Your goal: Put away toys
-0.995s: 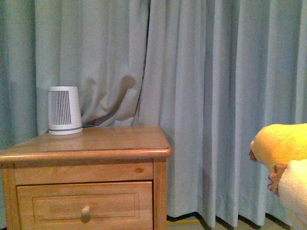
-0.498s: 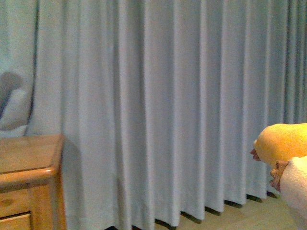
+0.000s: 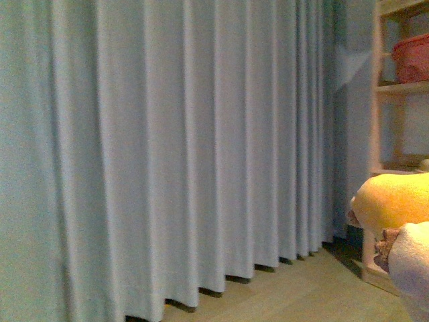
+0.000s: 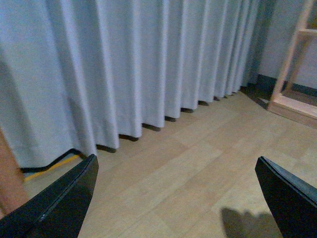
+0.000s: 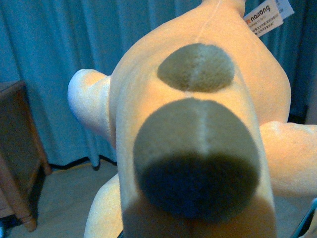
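Black fingers [image 4: 64, 198] of the left gripper [image 4: 176, 166] stood spread wide with nothing between them, above a pale wood floor [image 4: 198, 148]. The right gripper held the plush animal [image 5: 198, 124], which crowded the right wrist view so fully that the gripper's fingers were hidden. The toy's orange-yellow body bore a round brown patch [image 5: 196, 67] with a larger one beside it, and a white label [image 5: 265, 17] with red lettering hung near one end. From the front, the toy showed at the lower right edge, clear of the floor, with a reddish-brown paw tip [image 3: 387, 245] between an orange limb and a paler one. Behind it stood a light wooden shelf unit [image 3: 377, 134] with a red basket [image 3: 412, 57] on an upper shelf. Grey-blue pleated curtains [image 3: 167, 147] hung to the floor across the rest of the scene and ran to the corner by the shelf unit. A dark wooden cabinet [image 5: 15, 158] stood against the curtains in the right wrist view.
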